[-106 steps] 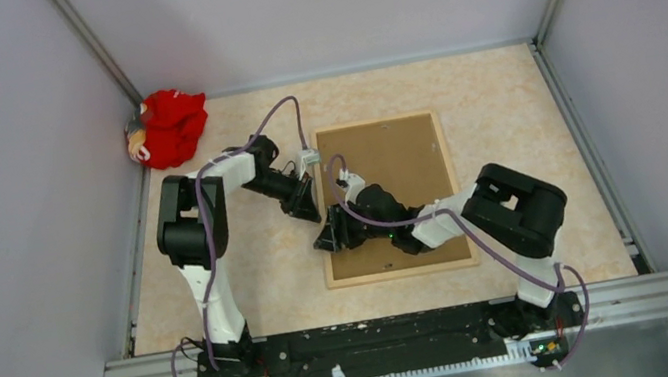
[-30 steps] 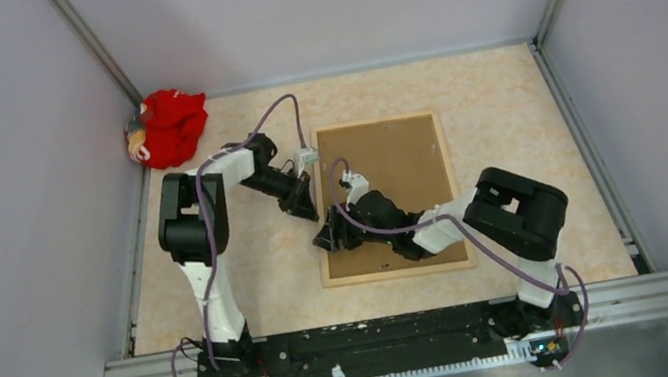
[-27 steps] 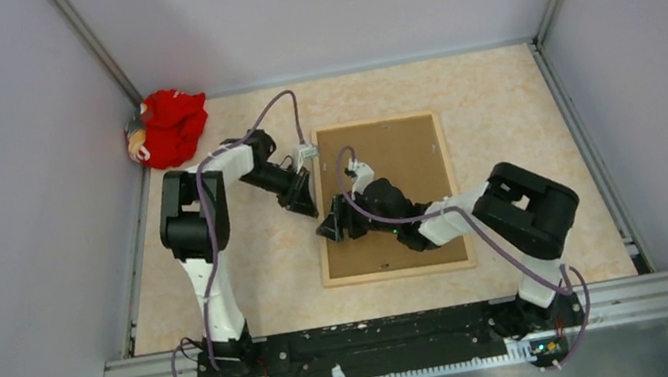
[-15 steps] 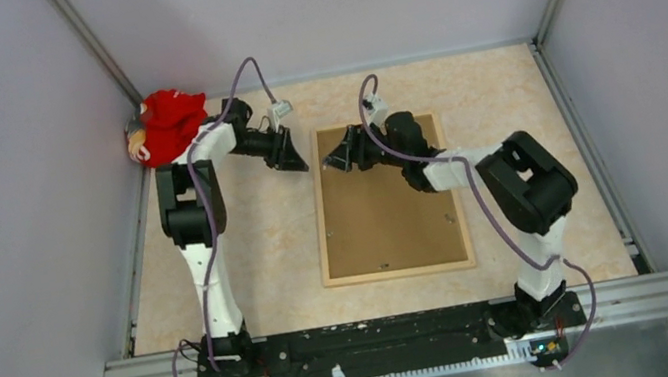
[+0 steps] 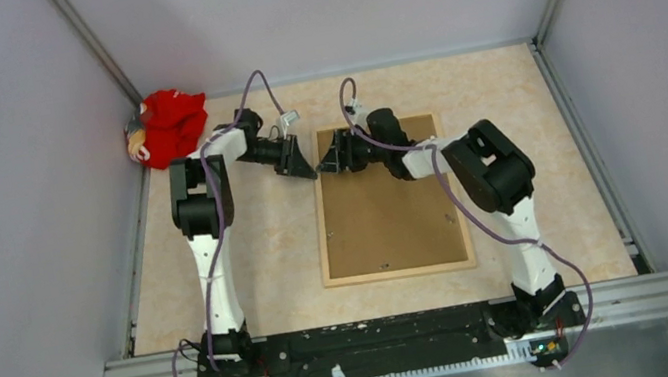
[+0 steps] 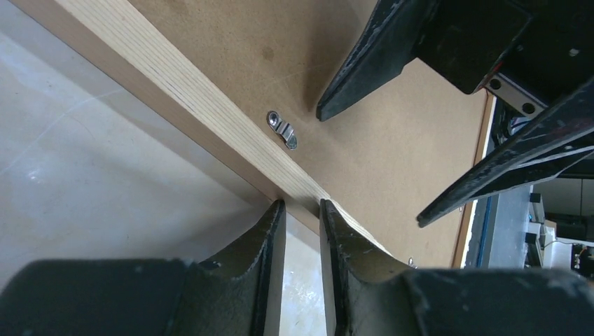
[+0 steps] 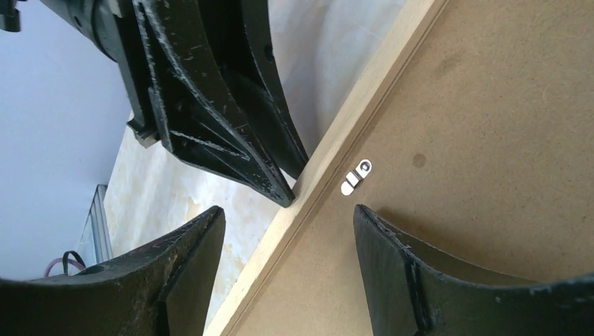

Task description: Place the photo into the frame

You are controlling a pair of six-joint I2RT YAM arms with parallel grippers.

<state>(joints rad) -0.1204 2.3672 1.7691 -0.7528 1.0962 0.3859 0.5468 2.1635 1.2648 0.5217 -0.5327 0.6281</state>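
Note:
The frame [image 5: 399, 270] lies face down in the middle of the table, with its brown backing board [image 5: 394, 209] up. The photo is hidden. My left gripper [image 5: 310, 170] sits low at the frame's far left corner, outside the left rail. Its fingertips [image 6: 280, 204] stand a narrow gap apart against the rail's outer edge [image 6: 210, 105], with only tabletop between them. My right gripper [image 5: 328, 162] faces it from over the board, wide open and straddling the same rail [image 7: 329, 161]. A small metal turn clip [image 7: 356, 176] lies on the board between the two grippers.
A red cloth bundle [image 5: 166, 126] lies in the far left corner against the wall. Grey walls close in the left, right and back sides. Metal rails [image 5: 393, 331] run along the near edge by the arm bases.
Both grippers have travelled from the middle of the frame's left rail to its far left corner. The left jaws have parted a little. The frame lies as before.

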